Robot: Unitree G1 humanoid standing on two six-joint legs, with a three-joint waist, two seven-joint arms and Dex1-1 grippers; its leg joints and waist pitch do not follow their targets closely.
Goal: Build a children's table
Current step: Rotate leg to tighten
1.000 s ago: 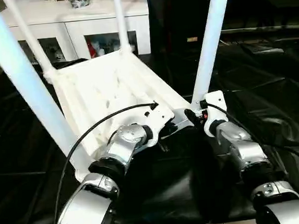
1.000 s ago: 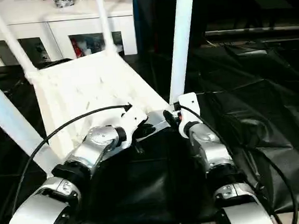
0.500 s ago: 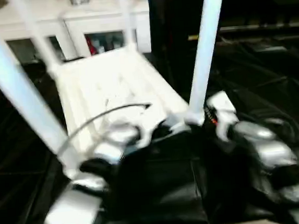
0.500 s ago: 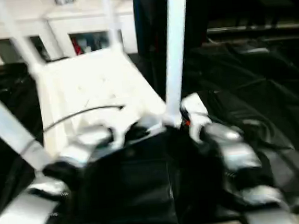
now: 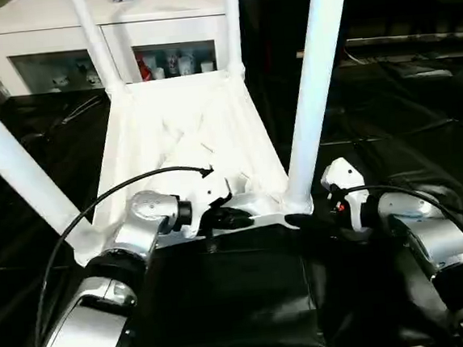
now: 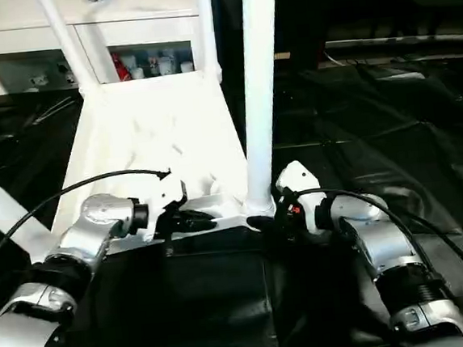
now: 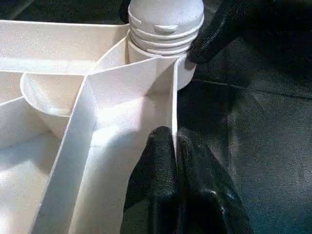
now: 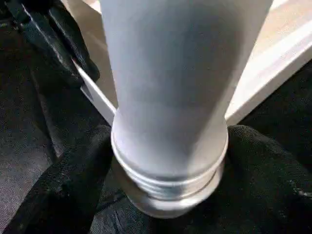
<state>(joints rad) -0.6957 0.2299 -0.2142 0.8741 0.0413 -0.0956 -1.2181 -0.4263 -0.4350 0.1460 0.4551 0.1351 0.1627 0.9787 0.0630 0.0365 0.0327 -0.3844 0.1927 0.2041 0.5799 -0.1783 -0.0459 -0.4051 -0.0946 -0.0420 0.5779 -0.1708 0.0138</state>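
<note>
As the tabletop [image 5: 181, 137] lies upside down on the black-covered work table [image 5: 390, 127], four legs are seen standing in its corner sockets | left gripper [image 7: 174, 146] pinched onto the near rim | right gripper [image 8: 165, 161] spread wide around the near-right leg [image 5: 315, 85] — threads exposed, seating judged unfinished | left: flipping upright.

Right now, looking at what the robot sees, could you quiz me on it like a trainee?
1. True or false: the tabletop lies upside down on the black-covered work table, with its legs pointing up.
2. What does the left hand pinch? A) a leg B) the tabletop's rim C) a cable
3. How many legs stand in the tabletop's corner sockets?

Key: 1 true; 2 B; 3 four.
</note>
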